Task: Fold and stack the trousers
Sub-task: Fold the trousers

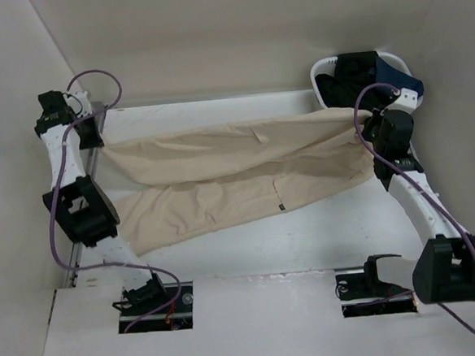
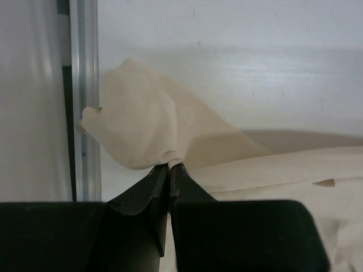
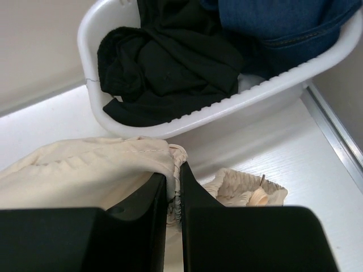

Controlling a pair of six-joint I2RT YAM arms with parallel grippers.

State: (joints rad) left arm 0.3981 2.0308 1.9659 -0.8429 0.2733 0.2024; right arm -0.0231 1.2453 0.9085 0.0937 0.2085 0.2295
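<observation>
The beige trousers (image 1: pixel 237 174) are stretched over the table, waist at the right, legs to the left. My left gripper (image 1: pixel 94 137) is shut on the hem of the far leg, which bunches above the jaws in the left wrist view (image 2: pixel 136 127). My right gripper (image 1: pixel 362 123) is shut on the gathered waistband (image 3: pixel 180 161) at the far right, holding it well above the table. The near leg (image 1: pixel 191 210) rests flat on the table, with a small dark tag at its side.
A white basket (image 1: pixel 325 78) at the back right corner holds a black garment (image 3: pixel 170 62) and a navy blue garment (image 3: pixel 283 22), just behind my right gripper. A metal rail (image 2: pixel 85 102) runs along the table's left edge. Side walls stand close.
</observation>
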